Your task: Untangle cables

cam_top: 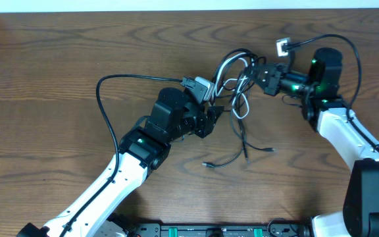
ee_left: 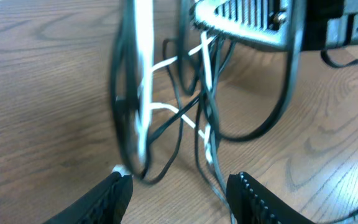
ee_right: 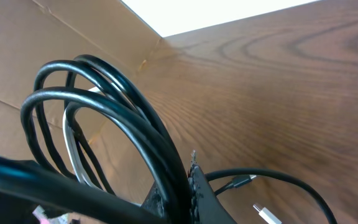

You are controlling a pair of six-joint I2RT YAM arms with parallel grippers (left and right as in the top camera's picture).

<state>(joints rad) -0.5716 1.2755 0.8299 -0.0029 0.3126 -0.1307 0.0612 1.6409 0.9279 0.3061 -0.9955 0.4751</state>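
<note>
From overhead, I'd call the job barely begun. The cables (cam_top: 239, 89) are one knot of crossed loops hanging between my two grippers, and no cord has been drawn clear and laid on its own. The only loose parts are a few plug ends (cam_top: 206, 164) trailing on the table (cam_top: 58, 59) below and ahead of the left gripper (cam_top: 210, 122). The right gripper (cam_top: 260, 71) is clamped on the top of the bundle and holds it up. The grippers are close together, so the space between them is tight. Behind and outboard of each there is bare wood to pull into. The table's far edge lies just beyond the right gripper, so I'd keep pulls away from it.

In the left wrist view, the fingers (ee_left: 107, 199) stand well apart with nothing pinched. The knot hangs straight ahead of them, with the white cable (ee_left: 145, 62) threaded through black loops. One black loop sits just off the near fingertip, and a strand runs down through the gap without being gripped. The table is clear ahead and to either side.

In the right wrist view, the jaws are closed, and several black loops and a pale strand rise from the finger. Two plug ends lie on the wood beyond it. A cardboard wall (ee_right: 55, 37) stands further off on that side and bounds my reach.
</note>
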